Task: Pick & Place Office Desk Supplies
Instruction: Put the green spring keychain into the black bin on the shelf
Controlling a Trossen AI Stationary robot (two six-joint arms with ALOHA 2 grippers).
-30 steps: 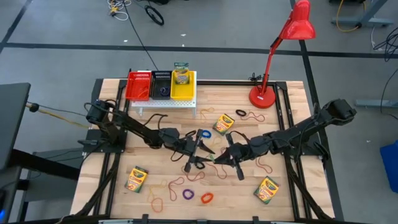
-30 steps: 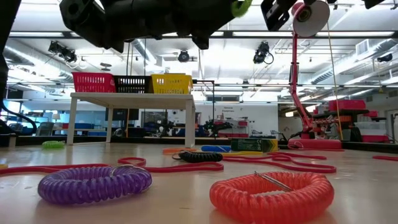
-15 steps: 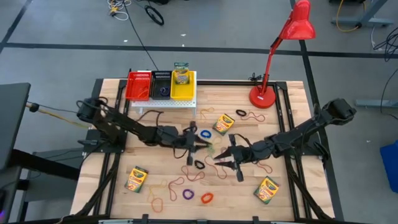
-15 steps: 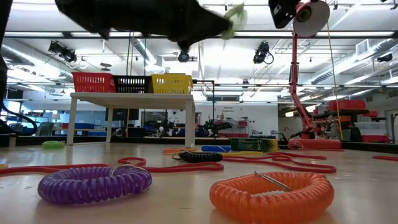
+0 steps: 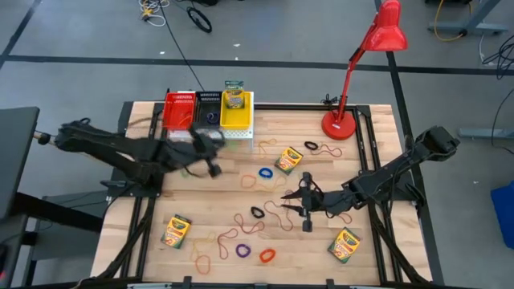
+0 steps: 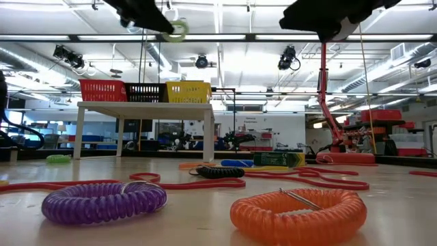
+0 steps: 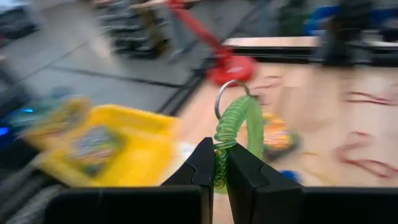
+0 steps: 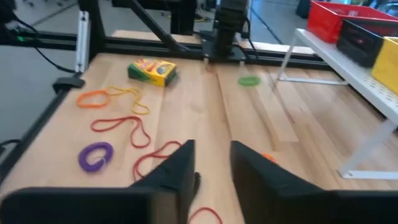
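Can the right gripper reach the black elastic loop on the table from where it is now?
Probably yes: the right gripper is open and empty, and the black elastic loop lies close beside it with nothing between.

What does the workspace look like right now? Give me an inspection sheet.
Surface: wooden table, scattered with supplies.
Job's things: crayon boxes on the table, one in the yellow bin; rubber bands; purple loop and orange loop near the front edge.
Clutter: red desk lamp; white stand carrying the bins.
Grippers: left gripper shut on a green loop, near the bins; right gripper open over the table's middle, empty.
Cables: on the floor beyond the table.
Surroundings: nothing seen moving.
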